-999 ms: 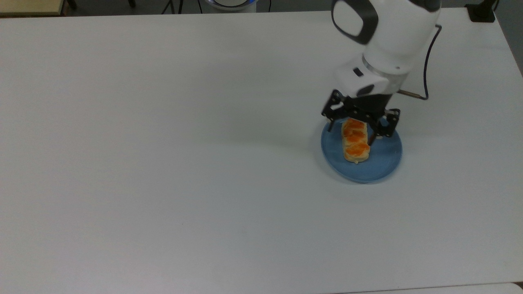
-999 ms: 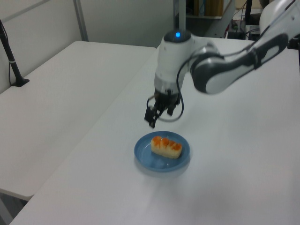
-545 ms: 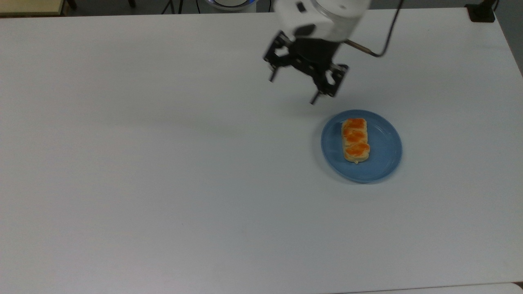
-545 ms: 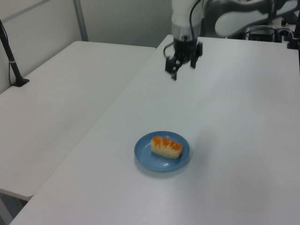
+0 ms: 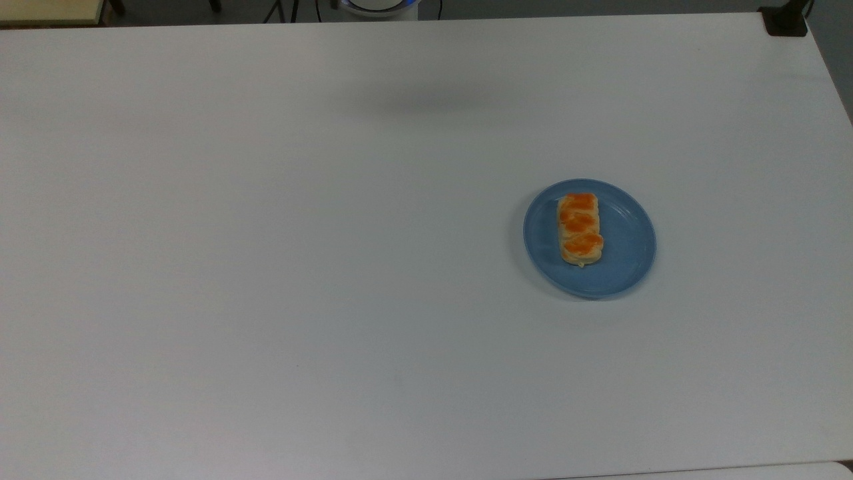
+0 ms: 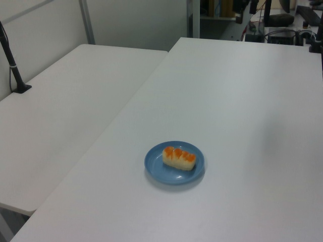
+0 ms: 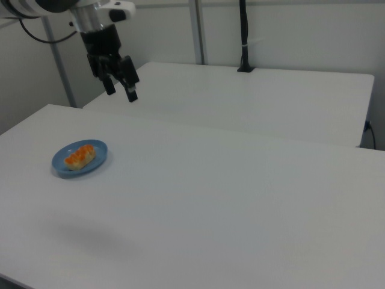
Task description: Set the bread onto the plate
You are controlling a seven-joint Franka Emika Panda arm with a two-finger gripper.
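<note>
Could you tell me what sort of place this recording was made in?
Probably a robotics lab or test room: plain white tables pushed together, a robot arm's pincer raised above them, and one blue plate with bread as the prop.

The small oblong pale-yellow bread with orange-brown bumps (image 5: 580,229) lies on the round blue plastic plate (image 5: 626,260). In the right view the black two-finger gripper (image 7: 121,89) hangs high above the white table (image 7: 240,198), well apart from the plate, which sits below it, toward the right view's left.

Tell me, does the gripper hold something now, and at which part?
Nothing is held. The gripper hangs open and empty, high above the table; the bread lies on the plate.
</note>
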